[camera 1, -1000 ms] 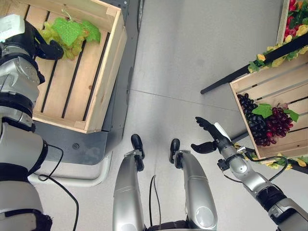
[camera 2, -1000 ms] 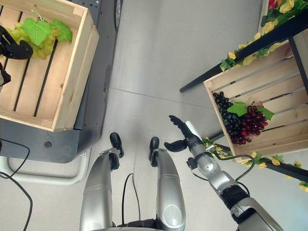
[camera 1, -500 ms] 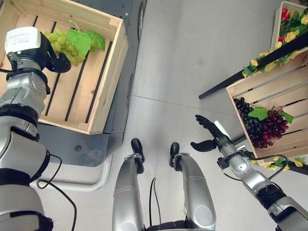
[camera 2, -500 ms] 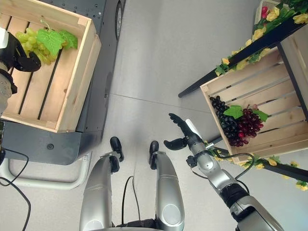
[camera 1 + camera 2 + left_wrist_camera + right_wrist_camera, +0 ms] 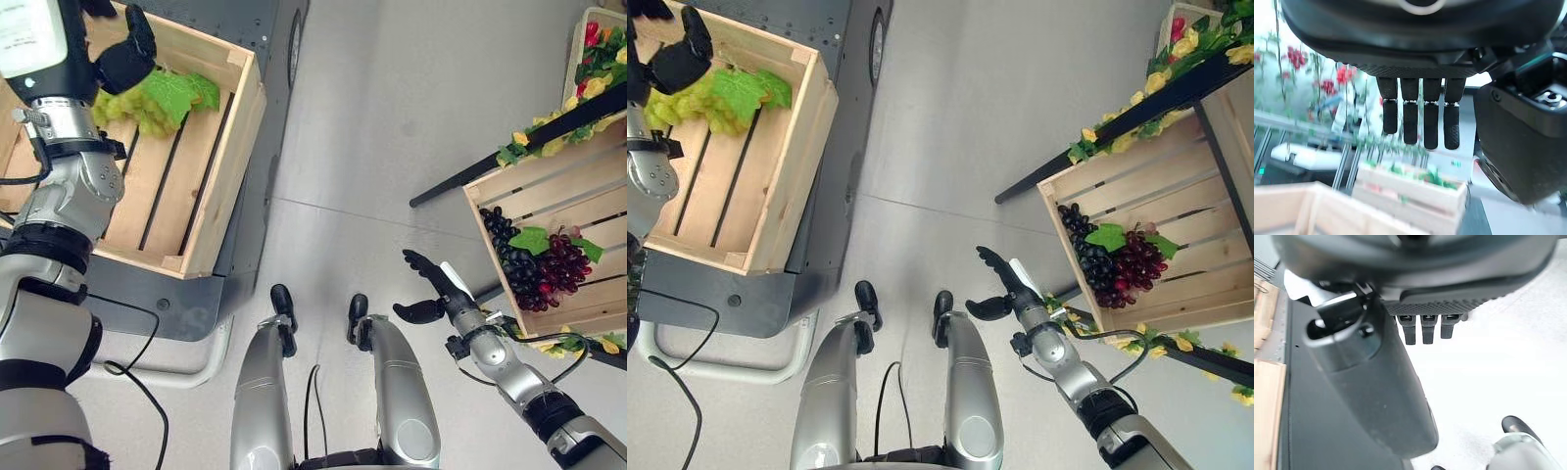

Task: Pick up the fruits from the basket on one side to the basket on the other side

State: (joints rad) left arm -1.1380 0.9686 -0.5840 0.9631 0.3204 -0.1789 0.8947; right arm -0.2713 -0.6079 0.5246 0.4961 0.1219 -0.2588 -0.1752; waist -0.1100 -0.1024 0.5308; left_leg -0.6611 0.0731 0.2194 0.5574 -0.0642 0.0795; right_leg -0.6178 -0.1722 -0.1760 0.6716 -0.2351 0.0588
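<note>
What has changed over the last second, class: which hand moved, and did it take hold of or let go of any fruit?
The left hand has risen off the green grapes, which lie in the left crate; its fingers are nearly closed, but the bunch looks released. The camera shifted too. The right hand stays open above the floor, and the dark grapes remain in the right crate.

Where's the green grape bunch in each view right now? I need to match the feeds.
Left eye view: green grape bunch at upper left, in the left wooden crate, beside the left hand.
Right eye view: same crate, upper left.
Wrist views: not identifiable.
Shared landmark: that crate.
</note>
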